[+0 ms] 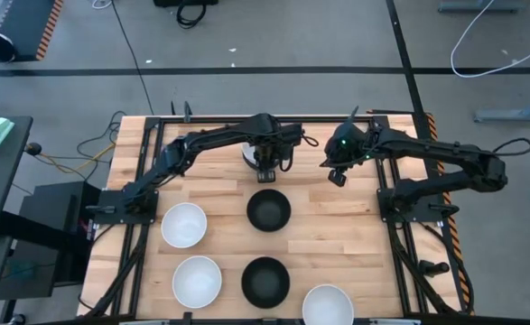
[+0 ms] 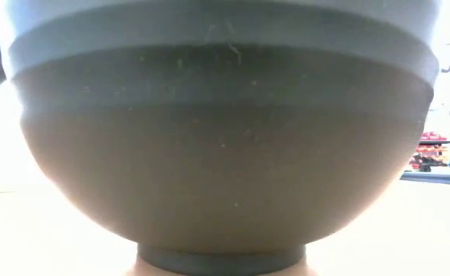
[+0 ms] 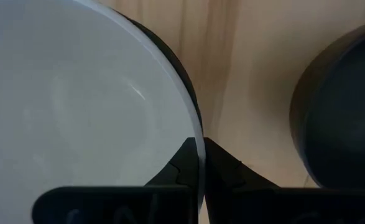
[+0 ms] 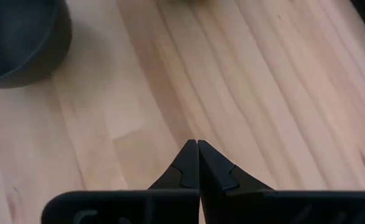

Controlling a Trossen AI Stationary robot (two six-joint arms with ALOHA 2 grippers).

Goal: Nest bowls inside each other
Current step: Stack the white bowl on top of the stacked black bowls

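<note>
— At the far middle of the wooden surface (image 1: 219,194), what is seen in the left hand (image 1: 265,171)?

— The rim of a white bowl (image 3: 76,106) is pinched between its two fingers (image 3: 222,168), one inside the rim and one outside. A dark rim is seen just beneath the white one in the left wrist view, so the bowl appears to be seated in a black bowl, though the stack is mostly hidden by the arm from above.

— And the right hand (image 1: 337,176)?

— It is held over bare wood beside the stack, nothing touched, its fingers (image 4: 213,165) pressed together with no gap between them.

— Where are the other bowls placed?

— A black bowl (image 1: 269,210) is set just in front of the left hand, and a second black bowl (image 1: 265,280) nearer the front edge in the same line. Two white bowls (image 1: 184,224) (image 1: 197,280) are stood to the left of these, one behind the other, all apart from one another. A third white bowl (image 1: 327,305) is found at the front edge, right of centre, partly cut off by the frame.

— What is shown from table height?

— That view is filled by the side of one dark bowl (image 2: 225,153), standing upright on its foot ring.
</note>
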